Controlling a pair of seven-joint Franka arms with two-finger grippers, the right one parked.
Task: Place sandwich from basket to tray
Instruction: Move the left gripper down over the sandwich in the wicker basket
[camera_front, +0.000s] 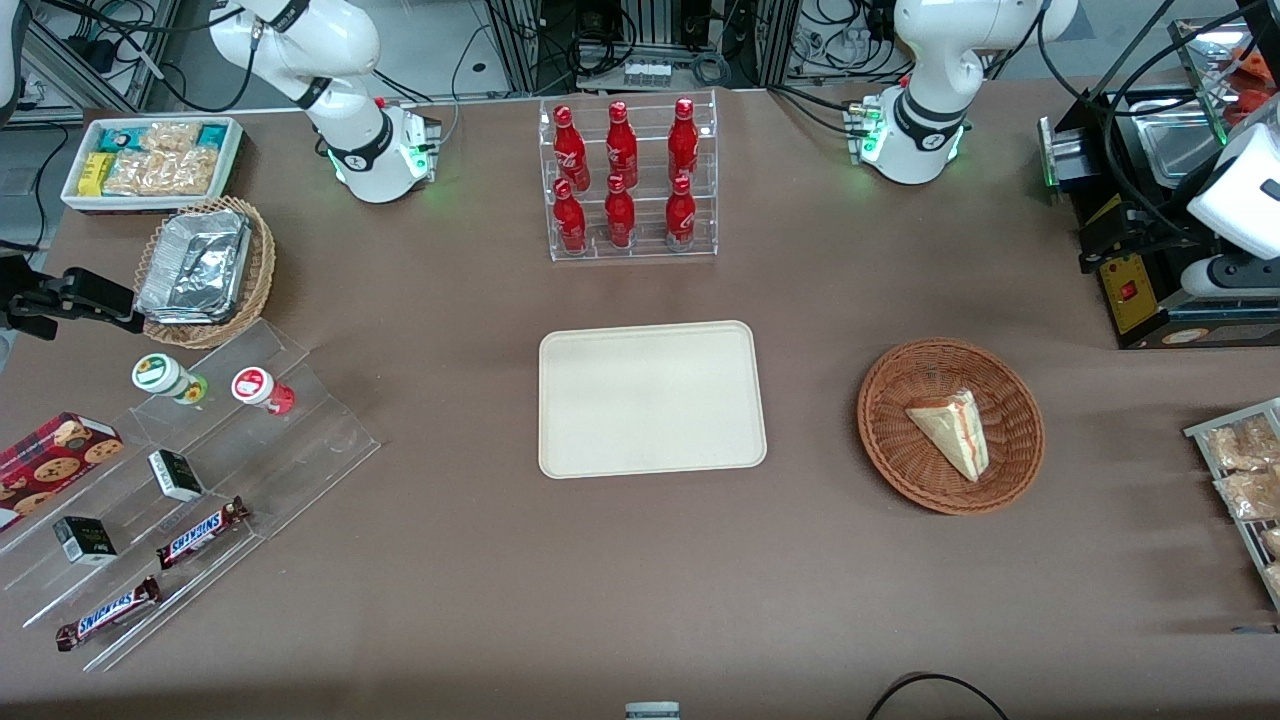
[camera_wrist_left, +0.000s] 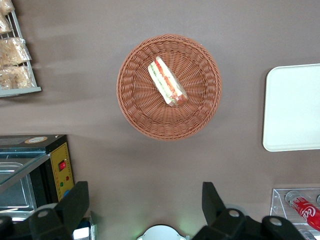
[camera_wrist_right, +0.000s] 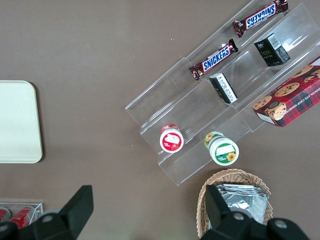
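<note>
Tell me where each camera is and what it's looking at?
Front view: high up, facing both arm bases across the table, seeing the tray and the basket with the sandwich.
Left wrist view: on the working arm, looking straight down at the basket; its open end effector hangs empty, high above the table.
Right wrist view: on the parked arm, looking down at the snack shelf; its own fingers show.
Shared: the tray shows in all three.

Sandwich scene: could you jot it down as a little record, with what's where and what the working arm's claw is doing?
sandwich: lying in the basket
tray: nothing on it, beside the basket
gripper: open, up above the table, holding nothing
bottle rack: six red bottles, farther from the front camera than the tray
step done: none yet
</note>
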